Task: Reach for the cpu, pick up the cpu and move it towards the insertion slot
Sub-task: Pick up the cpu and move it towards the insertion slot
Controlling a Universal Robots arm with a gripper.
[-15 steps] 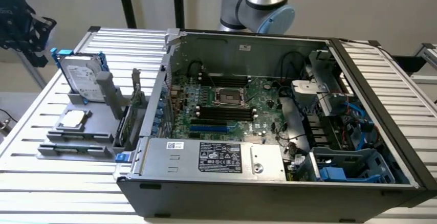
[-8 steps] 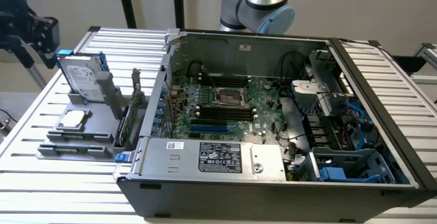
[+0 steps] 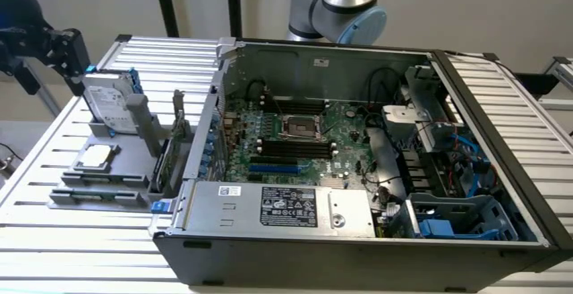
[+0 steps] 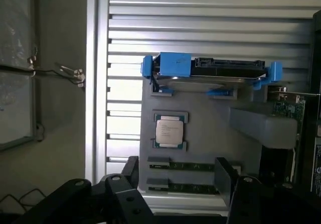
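Just beside the hard drive [image 4: 210, 71], the cpu [image 4: 169, 132] sits untouched; wrist view catches the fingers [image 4: 224, 181] spread wide, empty, while exterior view gets the insertion slot [image 3: 302, 127].

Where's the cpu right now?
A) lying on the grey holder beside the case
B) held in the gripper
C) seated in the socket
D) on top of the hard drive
A: the cpu lies flat in its recess on the grey holder, which stands at the exterior view's left of the case.
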